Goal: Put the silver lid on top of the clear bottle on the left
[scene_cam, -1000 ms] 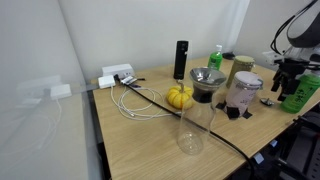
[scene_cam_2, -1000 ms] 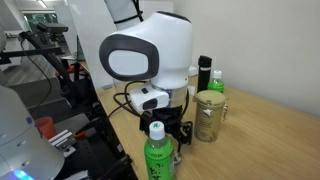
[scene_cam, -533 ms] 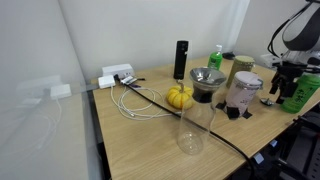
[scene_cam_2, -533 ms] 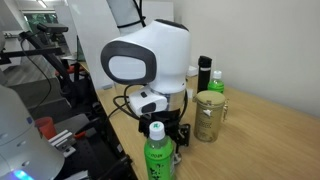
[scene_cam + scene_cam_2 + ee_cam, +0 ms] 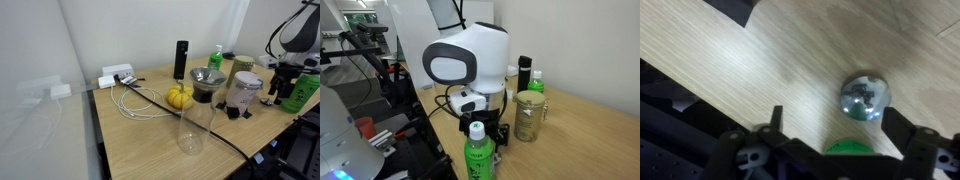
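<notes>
Silver lid (image 5: 862, 97) lies flat on the light wooden table (image 5: 760, 60), and in the wrist view I see it between the two fingers of the gripper (image 5: 843, 128). The fingers (image 5: 773, 122) are spread wide apart and they do not touch the silver lid; nothing is held. Just beside the lid, at the lower edge of this view, a green bottle (image 5: 850, 148) shows.

In an exterior view the gripper (image 5: 283, 82) hangs low over the far end of the table (image 5: 140, 140), near a green bottle (image 5: 297, 92) and a pinkish jar (image 5: 244, 92) with a pale lid. The clear bottle (image 5: 190, 125) stands upright near the front edge of the table, well apart from the gripper. On top of it I see a grey funnel-shaped bowl (image 5: 208, 78), and behind it a yellow object and a black cylinder (image 5: 181, 60) standing upright. A white power strip (image 5: 117, 75) with cables lies at the back corner. The wall (image 5: 150, 30) behind the table is plain white.

In an exterior view the big white joint of the arm (image 5: 470, 60) fills the middle, with a green bottle (image 5: 477, 150) in front of it and a jar (image 5: 529, 115) beside it on the wood. I can find the lid in the first exterior view.
</notes>
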`<action>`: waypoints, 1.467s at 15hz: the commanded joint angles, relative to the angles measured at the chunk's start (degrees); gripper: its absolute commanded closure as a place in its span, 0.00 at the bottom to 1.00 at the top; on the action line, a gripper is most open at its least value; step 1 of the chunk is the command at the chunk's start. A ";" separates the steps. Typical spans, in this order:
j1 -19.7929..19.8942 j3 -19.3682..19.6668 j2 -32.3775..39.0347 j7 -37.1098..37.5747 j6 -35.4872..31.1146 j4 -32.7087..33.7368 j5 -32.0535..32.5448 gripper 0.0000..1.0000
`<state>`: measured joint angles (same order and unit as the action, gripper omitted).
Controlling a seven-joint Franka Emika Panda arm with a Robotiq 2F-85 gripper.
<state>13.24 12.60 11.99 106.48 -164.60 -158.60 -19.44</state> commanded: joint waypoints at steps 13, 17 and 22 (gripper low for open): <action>-1.66 0.98 6.99 2.42 -3.86 3.48 -2.23 0.40; -1.54 1.22 7.03 2.39 -4.77 3.78 -2.52 0.69; -1.66 1.50 7.20 2.48 -5.67 3.91 -2.57 0.94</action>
<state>12.51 13.81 18.07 109.16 -169.16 -154.96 -20.19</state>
